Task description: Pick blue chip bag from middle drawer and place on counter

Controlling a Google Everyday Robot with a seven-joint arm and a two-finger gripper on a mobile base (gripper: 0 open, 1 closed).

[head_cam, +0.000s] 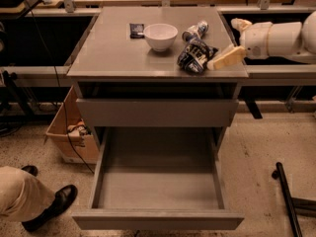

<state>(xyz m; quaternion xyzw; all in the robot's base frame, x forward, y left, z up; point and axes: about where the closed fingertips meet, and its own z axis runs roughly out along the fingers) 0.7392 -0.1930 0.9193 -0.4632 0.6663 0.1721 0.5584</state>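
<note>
Camera view: blue chip bag (pixel 196 57) on counter (pixel 113 53).
Gripper (pixel 223 44): beside bag, spread open, empty.
Handling: light, crinkly foil; I'd pinch its top seam.

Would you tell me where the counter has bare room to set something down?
Free: left half of the counter, in front of the packet and bowl. Crowded: right side, with can, blue chip bag and the gripper beside it.

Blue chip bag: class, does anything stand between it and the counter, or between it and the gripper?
Nothing visible does. The blue chip bag already lies on the counter, near its right front edge. The gripper is open just beside it, with no object between them.
</note>
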